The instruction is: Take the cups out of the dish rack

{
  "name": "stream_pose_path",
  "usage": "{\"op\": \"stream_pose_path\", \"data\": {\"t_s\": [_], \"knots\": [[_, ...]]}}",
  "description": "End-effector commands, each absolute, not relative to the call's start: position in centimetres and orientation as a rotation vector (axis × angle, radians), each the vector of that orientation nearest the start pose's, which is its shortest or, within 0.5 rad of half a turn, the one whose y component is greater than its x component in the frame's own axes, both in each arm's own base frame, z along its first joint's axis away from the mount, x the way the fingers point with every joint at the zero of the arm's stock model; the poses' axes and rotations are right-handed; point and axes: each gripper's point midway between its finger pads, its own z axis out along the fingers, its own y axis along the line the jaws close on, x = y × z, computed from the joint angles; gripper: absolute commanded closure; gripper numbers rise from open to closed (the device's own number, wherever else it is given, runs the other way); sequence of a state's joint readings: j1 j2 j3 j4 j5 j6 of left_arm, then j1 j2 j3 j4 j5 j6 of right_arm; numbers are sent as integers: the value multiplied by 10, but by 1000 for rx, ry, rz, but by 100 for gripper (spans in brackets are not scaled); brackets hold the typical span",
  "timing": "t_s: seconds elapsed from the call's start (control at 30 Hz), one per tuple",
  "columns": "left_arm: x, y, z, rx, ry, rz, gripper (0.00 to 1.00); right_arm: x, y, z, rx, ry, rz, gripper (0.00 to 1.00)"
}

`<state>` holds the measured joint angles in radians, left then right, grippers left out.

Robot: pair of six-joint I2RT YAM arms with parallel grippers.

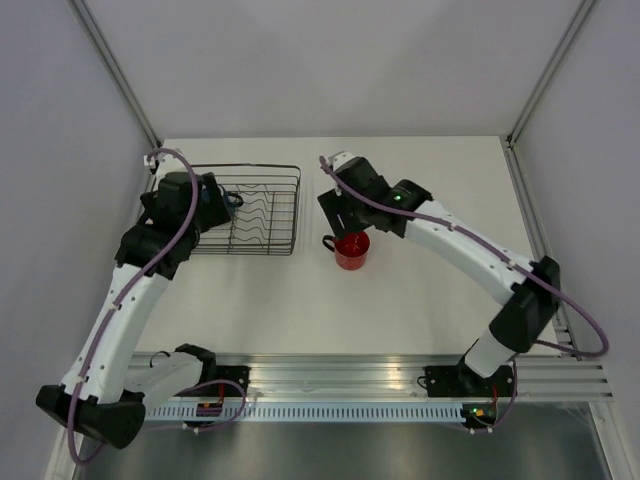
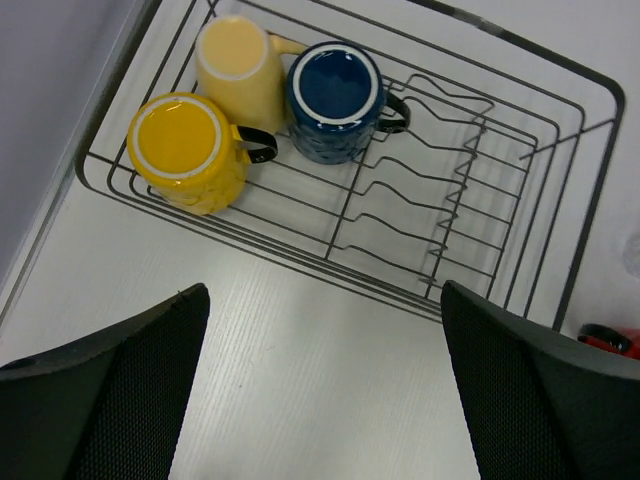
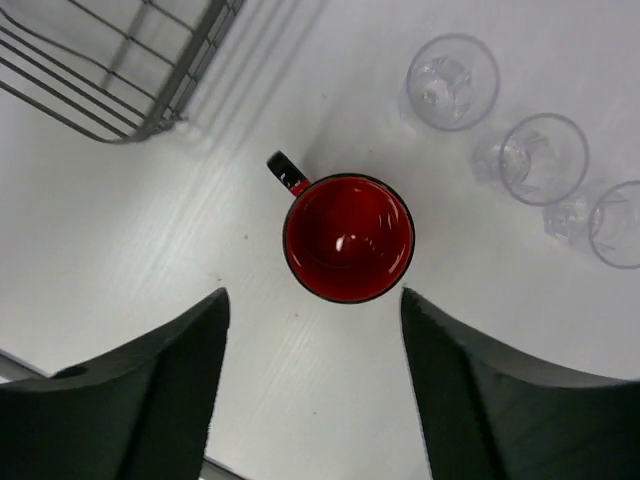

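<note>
The dish rack [image 1: 270, 168] [image 2: 300, 262] [image 3: 190, 75] is a black wire basket at the back left. In its left end stand three mugs bottom up: bright yellow [image 2: 185, 150], pale yellow [image 2: 240, 65] and blue [image 2: 335, 95]. My left gripper [image 2: 324, 290] [image 1: 222, 200] hovers open over the table beside them, holding nothing. The red mug [image 1: 352, 250] [image 3: 348, 238] stands upright on the table right of the rack. My right gripper [image 3: 313, 295] [image 1: 345, 228] is open just above it, fingers apart from it. Three clear tumblers [image 3: 452, 80] [image 3: 543, 158] [image 3: 618, 222] stand in a row on the table.
The table's left edge [image 2: 40, 250] and side wall run close to the rack. A metal rail [image 1: 380, 375] carrying both arm bases crosses the near edge. The right arm's forearm [image 1: 470, 250] spans the table's right half.
</note>
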<state>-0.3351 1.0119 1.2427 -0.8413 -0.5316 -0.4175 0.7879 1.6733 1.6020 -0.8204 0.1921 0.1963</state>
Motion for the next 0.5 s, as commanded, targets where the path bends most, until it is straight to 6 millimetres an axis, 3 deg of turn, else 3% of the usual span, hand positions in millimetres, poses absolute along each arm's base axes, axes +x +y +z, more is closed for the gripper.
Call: {"op": "stream_pose_path", "data": {"t_s": [0.0,0.03,0.07,0.1,0.13,0.17,0.2,0.47], "knots": [[304,-18,286,-501,2083,-20,0,304,264,260,-562,2191,292,20],[309,-15,282,-534,2090,-27,0,298,260,257,-563,2183,301,10],[316,-11,272,-575,2115,-11,0,293,259,278,-545,2113,363,5],[320,-6,270,-640,2104,-15,0,289,257,282,-543,2087,383,2],[324,-5,268,-670,2105,-14,0,285,253,276,-544,2085,390,2],[329,-4,264,-704,2111,-9,0,281,251,292,-518,2025,430,2],[336,-3,255,-769,2118,-15,0,279,250,293,-507,2008,444,2],[389,12,216,-1039,2135,-11,0,260,242,284,-450,1953,545,2]]}}
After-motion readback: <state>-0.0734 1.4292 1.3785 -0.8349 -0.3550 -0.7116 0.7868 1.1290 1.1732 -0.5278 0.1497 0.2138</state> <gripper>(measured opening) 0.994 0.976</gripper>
